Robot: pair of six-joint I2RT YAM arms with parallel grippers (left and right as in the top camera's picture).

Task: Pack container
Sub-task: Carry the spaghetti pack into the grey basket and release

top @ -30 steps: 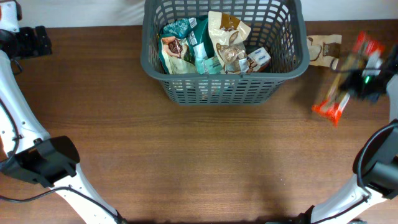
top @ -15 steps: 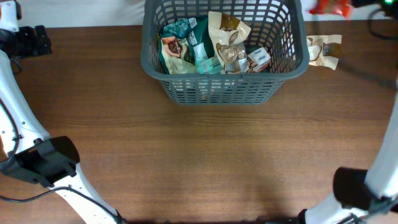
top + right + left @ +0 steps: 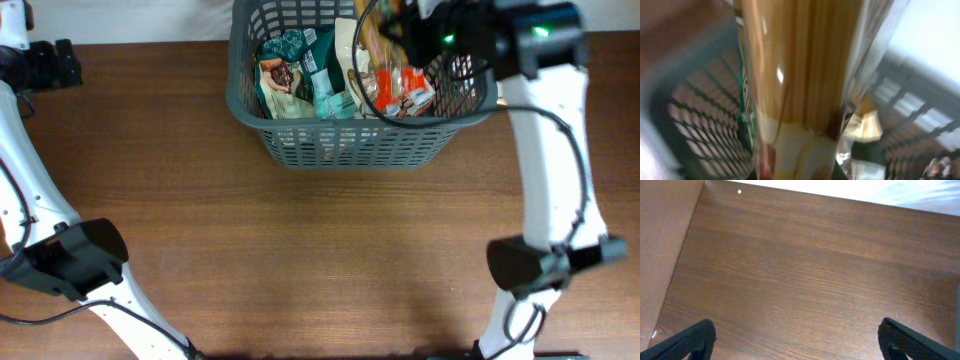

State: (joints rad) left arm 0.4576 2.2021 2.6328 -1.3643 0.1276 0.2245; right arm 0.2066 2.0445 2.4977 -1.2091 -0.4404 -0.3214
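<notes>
Large dark grey plastic container — rectangular, lattice-slotted sides, thick rim — upright at the far edge of the table, partly filled with food packets.

The container loses its far rim to the overhead view's top edge. Over it, the spaghetti packet shows blurred in the right wrist view, both ends cropped.

Counted: one basket, one bench, one left arm, one right arm.
In the right gripper we count one spaghetti packet and in the basket at least four other food packets; they overlap, so the exact number is unclear.
</notes>
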